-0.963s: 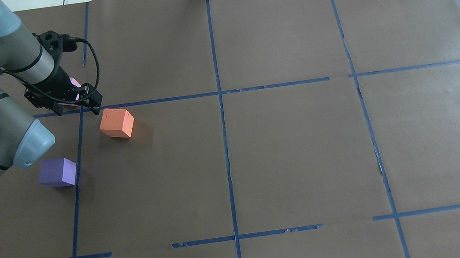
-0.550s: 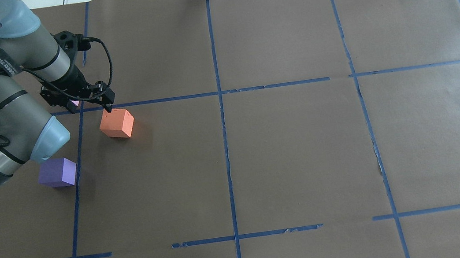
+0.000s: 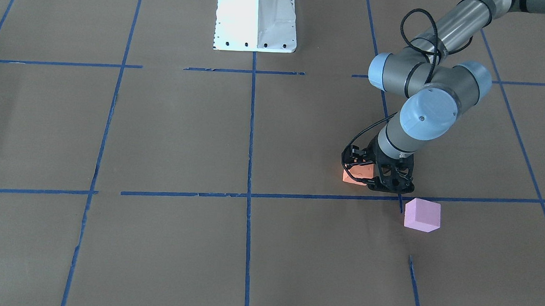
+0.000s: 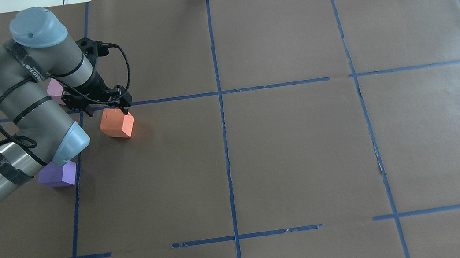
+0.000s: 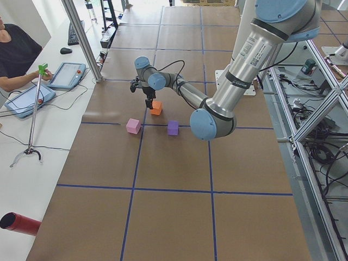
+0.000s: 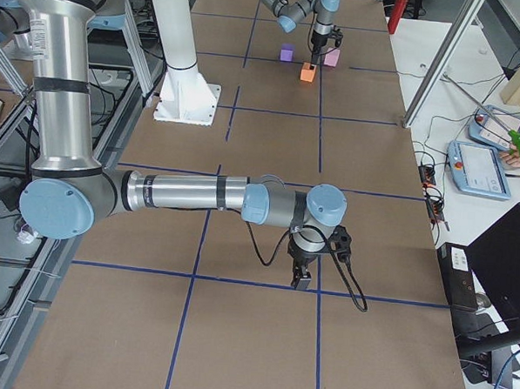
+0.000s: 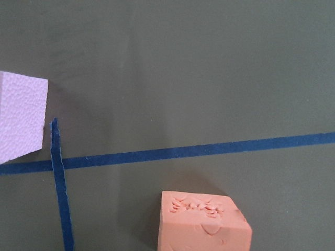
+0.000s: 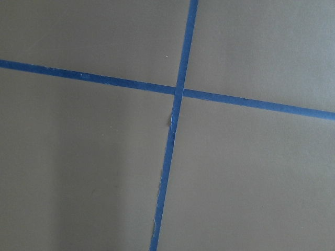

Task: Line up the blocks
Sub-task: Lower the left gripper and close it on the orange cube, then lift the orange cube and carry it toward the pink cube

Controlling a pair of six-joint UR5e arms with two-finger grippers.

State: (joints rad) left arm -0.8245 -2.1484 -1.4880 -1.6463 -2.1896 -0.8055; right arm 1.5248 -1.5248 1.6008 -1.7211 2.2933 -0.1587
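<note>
- Left gripper (image 4: 106, 109): jaws spread wide with nothing between them; points down and hovers just above the orange block (image 4: 117, 125), toward that block's far edge.
- In the overhead view, 1 black fingertip (image 4: 125, 110) over the far right corner of the orange block; touching it or just clear of it, cannot tell.
- In the front-facing view, gripper body in front of the orange block, hiding roughly half of it.
- Orange block: flat on the brown paper of the table (image 4: 296, 160), just on the robot's side of a crosswise line of blue tape (image 4: 273, 85); small dents along 1 edge of its top face in the left wrist view.
- Pink block (image 3: 421, 215): flat on the paper on the operators' side of that line, beside a tape crossing, near the orange block but apart from it.
- Purple block (image 4: 60, 175): closer to the robot, partly hidden under the left arm's elbow joint, apart from the other 2.
- 3 blocks at the corners of a triangle, none touching another, not yet in a line.
- Right gripper (image 6: 303, 279): pointing down, high over a crossing of 2 tape lines toward the table's other end, well apart from the blocks; how far its jaws are spread, cannot tell.
- White mount (image 3: 256, 19) at the robot's edge of the table.
</note>
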